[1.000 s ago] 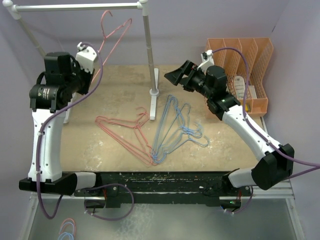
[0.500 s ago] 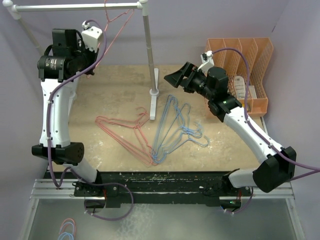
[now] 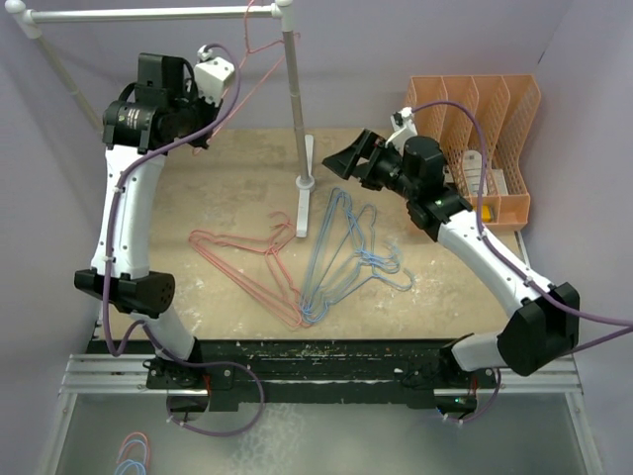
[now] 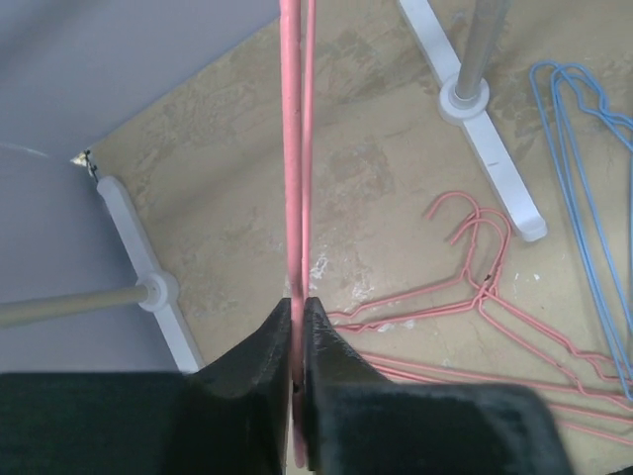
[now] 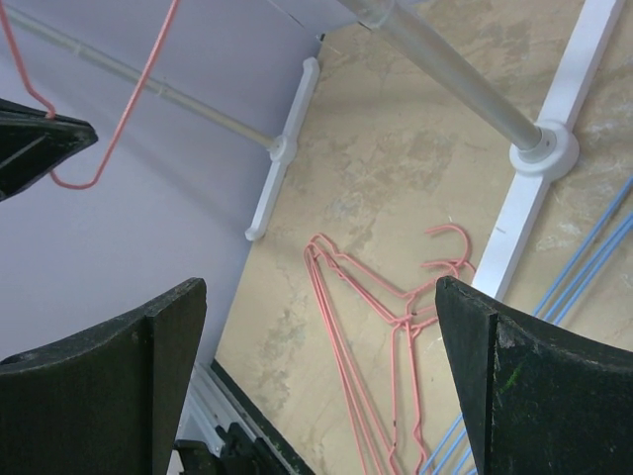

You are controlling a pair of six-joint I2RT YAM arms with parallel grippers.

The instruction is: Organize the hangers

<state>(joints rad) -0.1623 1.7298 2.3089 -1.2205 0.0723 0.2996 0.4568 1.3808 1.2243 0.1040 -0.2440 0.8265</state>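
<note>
In the overhead view's upper left, we found the left gripper (image 4: pixel 300 322) clamped shut on one pink hanger (image 4: pixel 290 148), its hooked top raised beside the right end of the single white rack's bar (image 3: pixel 148 14). We judged the thin wire might swivel in that pinch, so the hook could miss the bar or snag the corner joint (image 3: pixel 285 8). At centre, on the table (image 3: pixel 198 198), lay a pink pile (image 3: pixel 247 259) of two or three, then a blue tangle (image 3: pixel 346 252) of perhaps four. At right the right gripper (image 3: pixel 341 158) hung empty, spread wide, near one orange file holder (image 3: pixel 495 109).
</note>
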